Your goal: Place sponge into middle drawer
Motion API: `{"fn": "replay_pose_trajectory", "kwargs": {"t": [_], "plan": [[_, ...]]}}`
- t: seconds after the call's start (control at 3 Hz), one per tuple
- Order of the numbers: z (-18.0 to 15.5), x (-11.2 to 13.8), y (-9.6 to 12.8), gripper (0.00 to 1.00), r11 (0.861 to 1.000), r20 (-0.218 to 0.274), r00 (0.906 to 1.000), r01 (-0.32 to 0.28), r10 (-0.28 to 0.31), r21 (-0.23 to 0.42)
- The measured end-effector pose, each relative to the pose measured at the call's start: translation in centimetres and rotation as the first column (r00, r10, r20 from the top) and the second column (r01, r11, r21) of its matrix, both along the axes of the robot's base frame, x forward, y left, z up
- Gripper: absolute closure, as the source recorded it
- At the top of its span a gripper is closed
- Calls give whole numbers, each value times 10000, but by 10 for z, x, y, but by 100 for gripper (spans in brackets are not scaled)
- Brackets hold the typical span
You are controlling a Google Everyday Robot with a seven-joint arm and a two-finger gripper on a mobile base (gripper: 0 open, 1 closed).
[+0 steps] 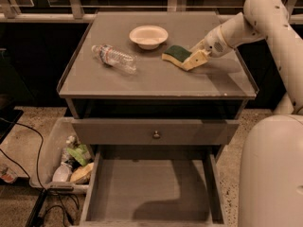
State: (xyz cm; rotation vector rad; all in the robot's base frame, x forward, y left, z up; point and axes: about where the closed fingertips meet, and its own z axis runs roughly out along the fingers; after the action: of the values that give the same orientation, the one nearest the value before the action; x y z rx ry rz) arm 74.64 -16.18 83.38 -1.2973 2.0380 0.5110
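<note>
The sponge (174,54), pale yellow with a dark green top, lies on the cabinet top right of centre. My gripper (194,59) is low over the cabinet top at the sponge's right end, touching or overlapping it. The white arm reaches in from the right. The middle drawer (151,186) stands pulled open at the bottom of the view, with a bare grey floor and low side walls. It sits below the drawer front with a round knob (156,134).
A white bowl (148,36) stands just left of the sponge and a clear plastic bottle (113,57) lies further left. A bin of clutter (71,162) sits on the floor left of the cabinet. The robot's white body (272,174) fills the lower right.
</note>
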Motion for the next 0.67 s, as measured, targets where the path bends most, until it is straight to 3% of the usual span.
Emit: {"fn": "replay_pose_trajectory", "kwargs": {"t": [0.33,0.67], "plan": [[1,-1,-2,100,10000,48,10000,48,-48,12],[7,-14,-8,100,10000,194,9998,40,-42,79]]}}
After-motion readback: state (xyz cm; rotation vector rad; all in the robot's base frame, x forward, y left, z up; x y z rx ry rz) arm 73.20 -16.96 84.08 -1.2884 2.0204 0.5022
